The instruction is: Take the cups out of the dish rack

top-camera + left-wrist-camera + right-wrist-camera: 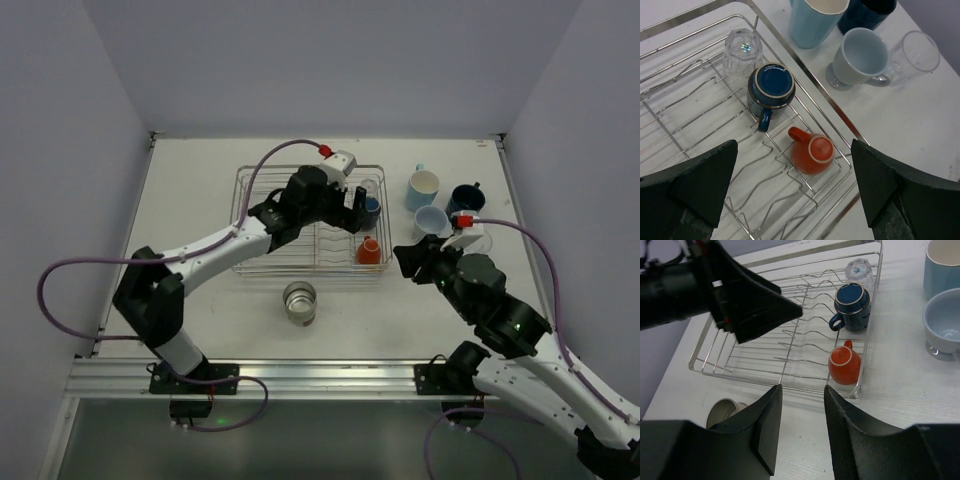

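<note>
The silver wire dish rack [300,258] holds three upside-down cups at its right end: a small orange cup [369,251], a small dark blue cup [371,208] and a clear glass [371,186]. My left gripper [352,212] is open and empty, hovering over them. In the left wrist view, the orange cup [812,152] lies between and below the open gripper [794,143], with the dark blue cup [771,86] and the glass [742,50] beyond. My right gripper [408,258] is partly open and empty, just right of the rack. It [802,387] points at the rack's near rim [740,376].
On the table right of the rack stand a light blue mug [423,188], a navy mug [465,197], a pale grey-blue cup [431,220] and a clear glass [915,52]. A metallic cup [299,301] stands in front of the rack. Walls close in the sides.
</note>
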`<action>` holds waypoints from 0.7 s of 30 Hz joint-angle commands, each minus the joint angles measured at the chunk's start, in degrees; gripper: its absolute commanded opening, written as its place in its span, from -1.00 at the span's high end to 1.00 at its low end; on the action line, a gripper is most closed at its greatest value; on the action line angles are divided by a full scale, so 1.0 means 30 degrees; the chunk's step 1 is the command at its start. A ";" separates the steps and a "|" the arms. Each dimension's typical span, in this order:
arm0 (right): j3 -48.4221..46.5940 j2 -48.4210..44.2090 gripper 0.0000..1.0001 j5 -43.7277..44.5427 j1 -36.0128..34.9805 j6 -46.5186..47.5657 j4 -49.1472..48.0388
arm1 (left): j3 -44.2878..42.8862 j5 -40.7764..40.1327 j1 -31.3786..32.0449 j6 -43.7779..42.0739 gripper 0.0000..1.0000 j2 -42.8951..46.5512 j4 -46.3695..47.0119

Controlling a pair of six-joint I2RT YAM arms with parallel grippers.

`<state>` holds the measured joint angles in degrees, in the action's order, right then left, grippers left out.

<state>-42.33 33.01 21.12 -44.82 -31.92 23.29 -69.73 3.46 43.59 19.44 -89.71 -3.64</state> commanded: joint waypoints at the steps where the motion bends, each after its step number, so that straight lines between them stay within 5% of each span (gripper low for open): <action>1: 0.0339 -0.1069 0.17 0.0663 0.0086 -0.0200 -0.1347 | -0.2678 -0.0569 0.0029 -0.1938 -1.00 -0.2551 0.0072; 21: 0.1687 -0.2362 0.16 0.0165 0.0115 -0.0317 -0.1523 | -0.8101 -0.0773 0.0147 -0.5220 -0.89 -0.9586 -0.0309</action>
<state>-37.15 26.81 21.26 -44.62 -32.10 21.71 -90.30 2.57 43.68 7.20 -116.42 -4.47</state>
